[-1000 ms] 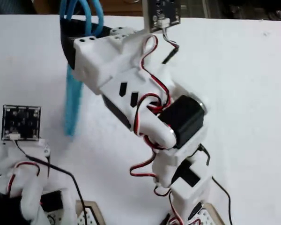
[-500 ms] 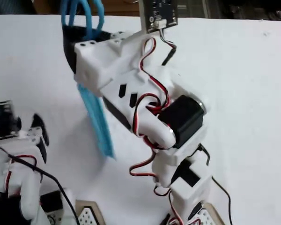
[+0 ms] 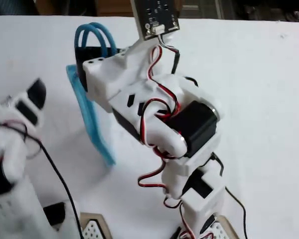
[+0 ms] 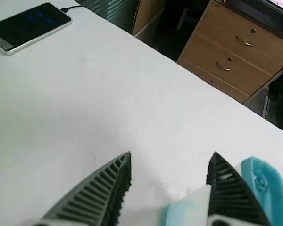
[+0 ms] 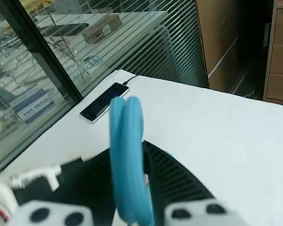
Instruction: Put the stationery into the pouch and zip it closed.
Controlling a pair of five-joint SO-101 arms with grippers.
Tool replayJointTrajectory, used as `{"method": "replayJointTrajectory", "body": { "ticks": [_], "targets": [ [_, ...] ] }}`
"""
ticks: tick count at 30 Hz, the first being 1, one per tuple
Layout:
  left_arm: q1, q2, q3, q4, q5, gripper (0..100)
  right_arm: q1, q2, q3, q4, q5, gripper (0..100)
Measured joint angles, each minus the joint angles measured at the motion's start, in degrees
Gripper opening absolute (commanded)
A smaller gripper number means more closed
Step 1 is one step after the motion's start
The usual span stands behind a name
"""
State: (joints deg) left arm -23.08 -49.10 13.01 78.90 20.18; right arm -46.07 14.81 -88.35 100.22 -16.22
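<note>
Right gripper (image 5: 130, 150) is clenched on the blue loop (image 5: 127, 117) of the pouch (image 3: 92, 124). The pouch hangs tilted over the white table (image 3: 269, 99) at about 10 o'clock from the centre of the high view; we can't tell if its lower end touches the table. Left gripper (image 4: 172, 155) is released, jaws wide apart with nothing between them, at 9 o'clock and near the pouch. In its wrist view we see a blue bit of the pouch just beside one jaw. We judge the step in hand as setting the pouch down and steadying it for opening. To do that well we'd hold the loop firmly, lower until the body lies flat, then bring the left jaws squarely onto the pouch edge or zipper pull, not the loop. We can't make out the zipper. A phone (image 4: 30, 26) lies near the table's far edge, well apart.
</note>
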Motion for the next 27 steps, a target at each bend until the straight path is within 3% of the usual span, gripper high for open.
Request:
{"method": "replayJointTrajectory", "body": {
  "ticks": [5, 11, 20, 27],
  "targets": [
    [0.0, 12.1, -16.2, 0.4, -0.1, 27, 0.0, 0.0, 0.0, 0.0, 0.5, 1.6],
    [4.0, 24.3, -31.3, 9.8, -10.8, 27, 1.1, 0.0, 0.0, 0.0, 0.7, 1.6],
    [7.1, 40.4, -46.8, 17.6, -18.4, 27, 2.5, 0.0, 0.0, 0.2, 0.7, 1.6],
    [11.9, 45.0, -56.4, 21.6, -19.9, 27, 2.5, 0.1, 0.0, 0.2, 0.7, 1.6]
  ]
}}
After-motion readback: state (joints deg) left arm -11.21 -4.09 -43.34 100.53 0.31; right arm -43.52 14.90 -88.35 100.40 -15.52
